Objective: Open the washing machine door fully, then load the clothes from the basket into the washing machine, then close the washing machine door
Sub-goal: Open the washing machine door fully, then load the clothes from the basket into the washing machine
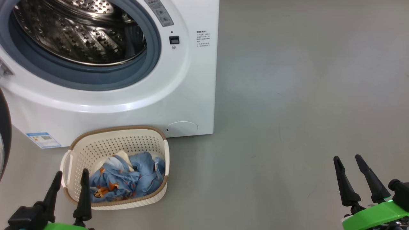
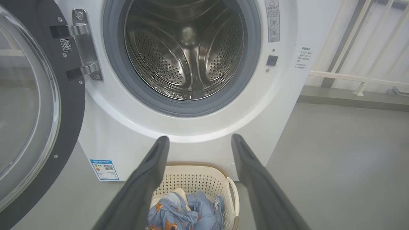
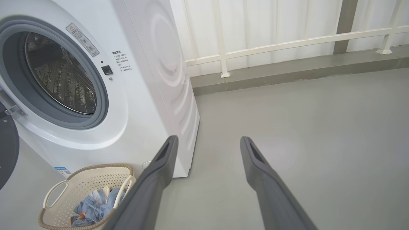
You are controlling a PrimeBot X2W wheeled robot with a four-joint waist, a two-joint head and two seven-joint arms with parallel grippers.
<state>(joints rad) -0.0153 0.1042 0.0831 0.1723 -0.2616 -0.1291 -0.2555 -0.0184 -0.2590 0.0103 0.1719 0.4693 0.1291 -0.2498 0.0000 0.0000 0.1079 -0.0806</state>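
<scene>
big white front-loading washing machine (image 1: 179, 95); its round black-rimmed glass door (image 2: 32, 111) stands swung wide at left. small cream perforated plastic basket (image 1: 96, 147) on grey floor (image 1: 287, 127) just before the washer, light blue orange-print clothes (image 1: 127, 179) bundled inside. left gripper (image 1: 72, 172) spread wide, gripping nothing, at the basket's near edge. right gripper (image 1: 347, 157) likewise spread and empty, well apart.

Clothes (image 1: 134, 179) lie in the basket (image 1: 111, 143) before the washing machine (image 1: 191, 95), door (image 2: 73, 108) seemingly at its left.
</scene>
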